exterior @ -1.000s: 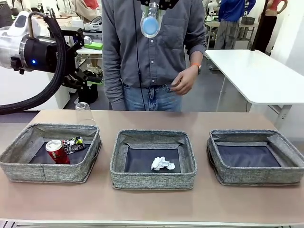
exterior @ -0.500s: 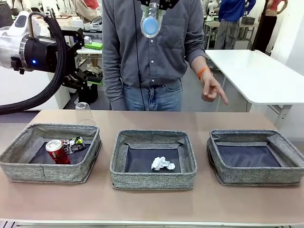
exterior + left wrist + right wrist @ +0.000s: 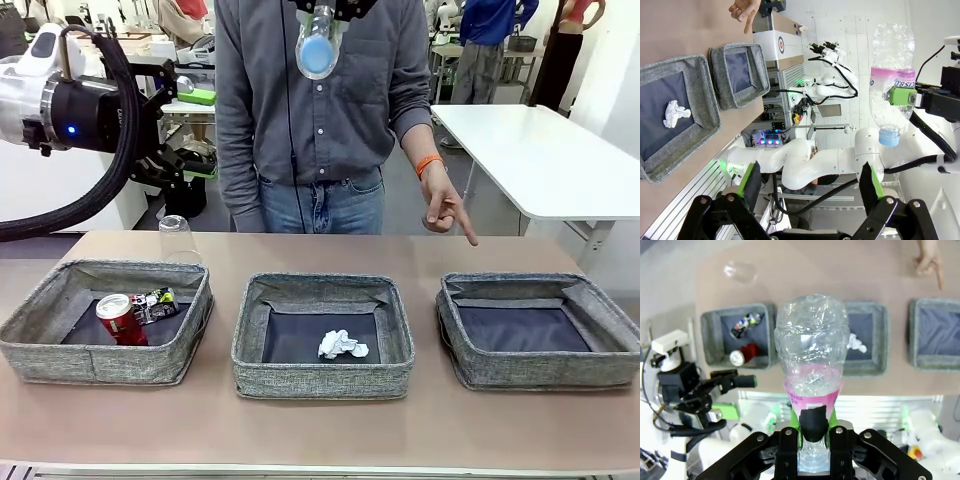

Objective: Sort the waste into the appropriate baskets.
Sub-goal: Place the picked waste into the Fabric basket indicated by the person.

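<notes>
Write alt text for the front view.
A person's hand points down toward the right basket of three. The left basket holds a red can and crushed can, the middle basket a paper ball; a clear bottle hangs overhead.

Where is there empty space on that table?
The right basket has a bare bottom, and bare table lies between the baskets and along the near edge. The left basket, with red can and crushed can, is most crowded.

The baskets [image 3: 320, 382] are grey woven fabric with dark bottoms, on a tan tabletop [image 3: 320, 430]. The drink can [image 3: 121, 320] is red, the crushed can [image 3: 155, 303] dark with pale print, and the paper ball [image 3: 342, 346] white. The clear bottle [image 3: 810, 340] has a pink label and blue cap.
</notes>
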Available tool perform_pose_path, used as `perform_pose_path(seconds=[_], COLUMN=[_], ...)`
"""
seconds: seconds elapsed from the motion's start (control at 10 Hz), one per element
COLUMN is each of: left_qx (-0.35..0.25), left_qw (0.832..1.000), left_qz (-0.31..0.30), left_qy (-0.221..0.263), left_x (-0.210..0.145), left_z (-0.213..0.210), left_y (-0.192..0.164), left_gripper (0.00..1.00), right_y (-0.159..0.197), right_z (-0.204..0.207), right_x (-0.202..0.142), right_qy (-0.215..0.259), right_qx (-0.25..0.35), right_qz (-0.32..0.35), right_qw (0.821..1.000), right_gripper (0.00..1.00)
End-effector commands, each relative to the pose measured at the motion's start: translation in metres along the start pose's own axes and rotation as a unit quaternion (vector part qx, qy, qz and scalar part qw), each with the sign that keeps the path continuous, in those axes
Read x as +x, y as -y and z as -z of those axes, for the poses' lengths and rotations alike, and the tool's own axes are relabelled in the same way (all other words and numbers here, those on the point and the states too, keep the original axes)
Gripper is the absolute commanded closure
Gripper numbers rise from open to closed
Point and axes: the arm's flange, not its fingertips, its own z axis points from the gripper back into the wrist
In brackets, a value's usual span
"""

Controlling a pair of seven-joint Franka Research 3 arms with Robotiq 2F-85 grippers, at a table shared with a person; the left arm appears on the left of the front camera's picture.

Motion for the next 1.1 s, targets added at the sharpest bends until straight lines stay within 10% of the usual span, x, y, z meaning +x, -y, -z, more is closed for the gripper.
perform_pose_path(seconds=[0.0,0.3,1.0], left_qx=[-0.008,-0.008,-0.008], left_qw=[1.000,1.000,1.000], left_qz=[-0.006,-0.006,-0.006], left_qy=[0.004,0.004,0.004], left_x=[-0.001,-0.001,-0.001], left_z=[0.001,0.001,0.001], left_y=[0.004,0.004,0.004], left_gripper=[0.00,0.00,0.00], right_y=[0.001,0.015,0.224], right_z=[-0.006,0.012,0.165], right_x=[-0.001,0.003,-0.013], right_qy=[-0.004,0.004,-0.031], right_qx=[0.002,-0.022,0.062], right_qz=[-0.001,-0.010,-0.028], right_qw=[1.000,1.000,0.997], right_gripper=[0.79,0.79,0.79])
